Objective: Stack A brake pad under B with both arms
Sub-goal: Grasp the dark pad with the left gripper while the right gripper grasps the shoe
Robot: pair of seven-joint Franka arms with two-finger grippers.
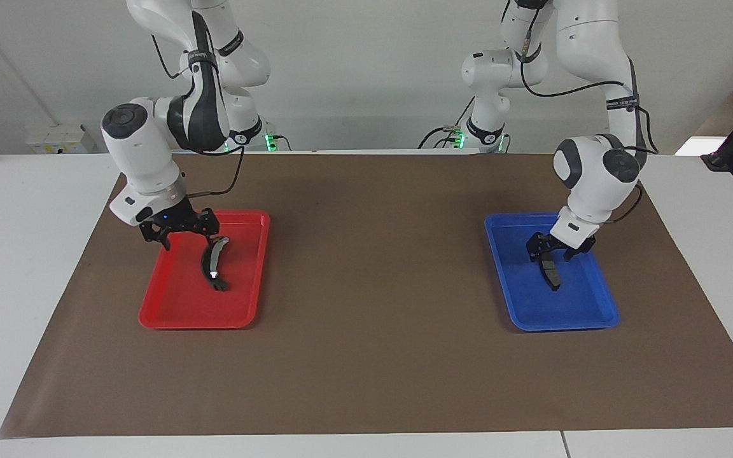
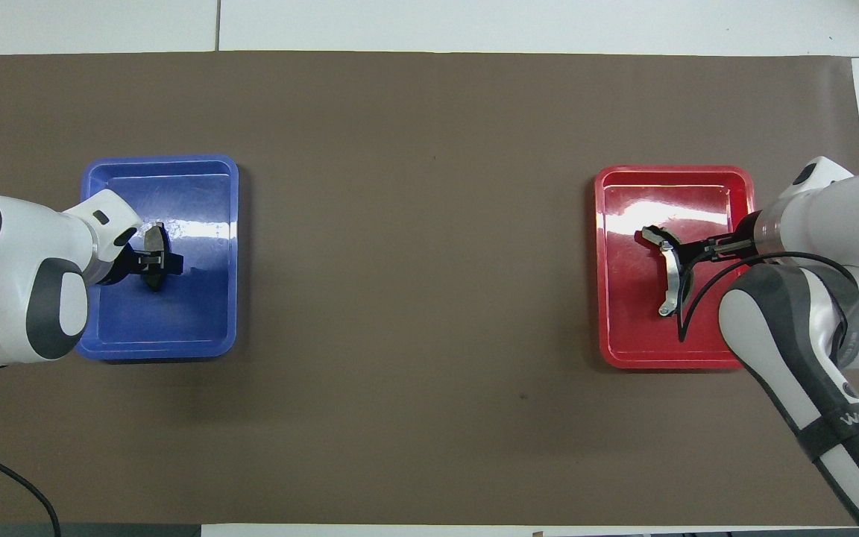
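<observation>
The A brake pad (image 1: 552, 275) (image 2: 153, 283), short and dark, lies in the blue tray (image 1: 570, 312) (image 2: 198, 313). My left gripper (image 1: 552, 254) (image 2: 152, 261) is down in that tray, open, one finger on each side of the pad. B (image 1: 212, 262) (image 2: 669, 280), the long curved piece with a pale strip, lies in the red tray (image 1: 182, 299) (image 2: 631, 328). My right gripper (image 1: 181, 236) (image 2: 687, 252) hangs open low over the red tray, close beside B. I cannot tell whether it touches B.
Both trays sit on a brown mat (image 1: 373, 286) (image 2: 414, 298) covering most of the white table, the blue one toward the left arm's end and the red one toward the right arm's end. Bare mat lies between the trays.
</observation>
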